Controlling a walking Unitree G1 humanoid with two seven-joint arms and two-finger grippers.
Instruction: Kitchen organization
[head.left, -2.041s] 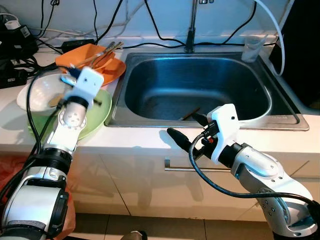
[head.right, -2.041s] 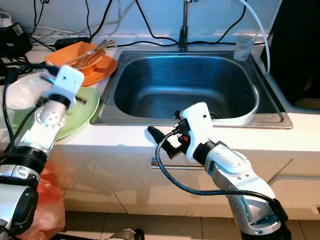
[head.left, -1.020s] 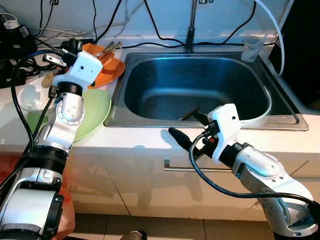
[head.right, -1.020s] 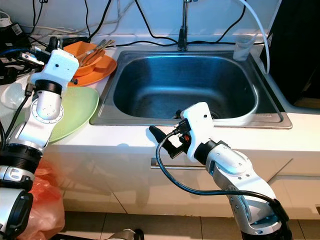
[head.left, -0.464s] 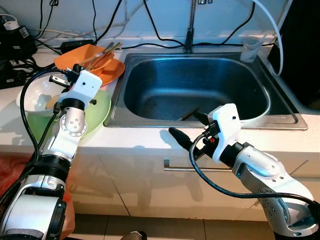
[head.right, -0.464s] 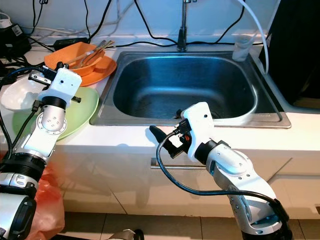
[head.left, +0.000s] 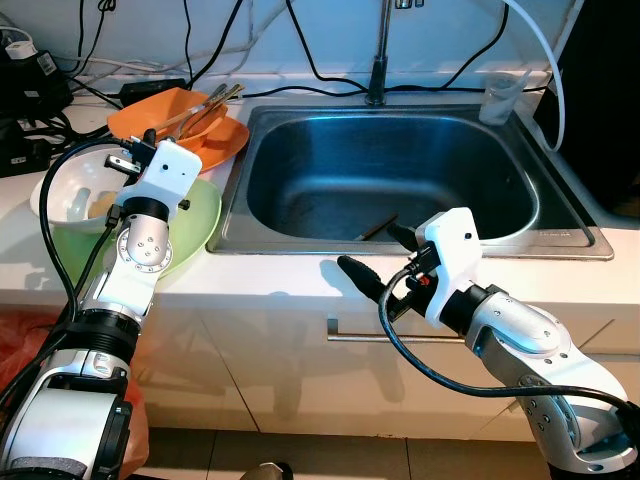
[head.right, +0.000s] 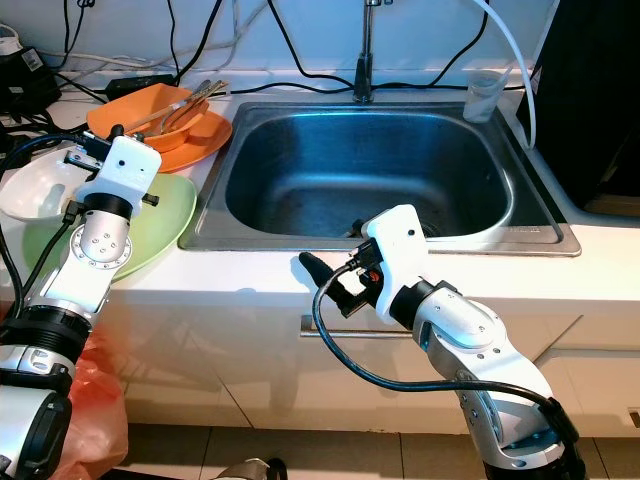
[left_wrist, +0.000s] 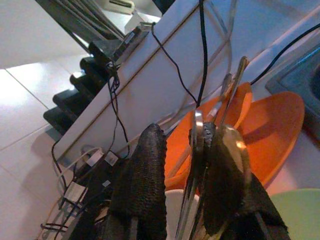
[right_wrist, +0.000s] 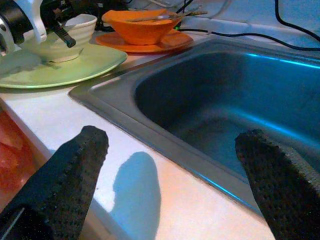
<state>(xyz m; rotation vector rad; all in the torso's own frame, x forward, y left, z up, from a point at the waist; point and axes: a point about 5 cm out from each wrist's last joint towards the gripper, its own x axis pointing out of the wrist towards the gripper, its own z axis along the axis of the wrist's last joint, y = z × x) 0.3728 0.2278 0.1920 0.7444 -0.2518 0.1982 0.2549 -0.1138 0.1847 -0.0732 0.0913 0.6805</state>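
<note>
1. The left end effector (left_wrist: 185, 200) pinches cutlery, what looks like a spoon (left_wrist: 230, 150) and a second metal piece, over the white bowl (head.left: 75, 195) on the counter (head.left: 280, 275), left of the sink (head.left: 385, 175).
2. The right end effector (head.left: 375, 258) hangs spread and empty over the counter's front edge, just before the sink.
3. I judge the tidying as only partly done. The white bowl rests on the green plate (head.left: 205, 215), and the orange bowl (head.left: 185, 110) sits on an orange plate (head.left: 235, 135) behind it, with more utensils (head.left: 215, 100) lying across it.
4. Left to do, by my guess: set down the held cutlery, gather the utensils from the orange bowl, and deal with the dark stick-like piece (head.left: 380, 228) lying in the sink.
5. Around them: a clear cup (head.left: 500, 95) at the sink's far right corner, the tap (head.left: 380, 60) behind the basin, and black cables (head.left: 300, 60) trailing along the wall.
6. The left arm's own cable loops near the white bowl and could snag it.
</note>
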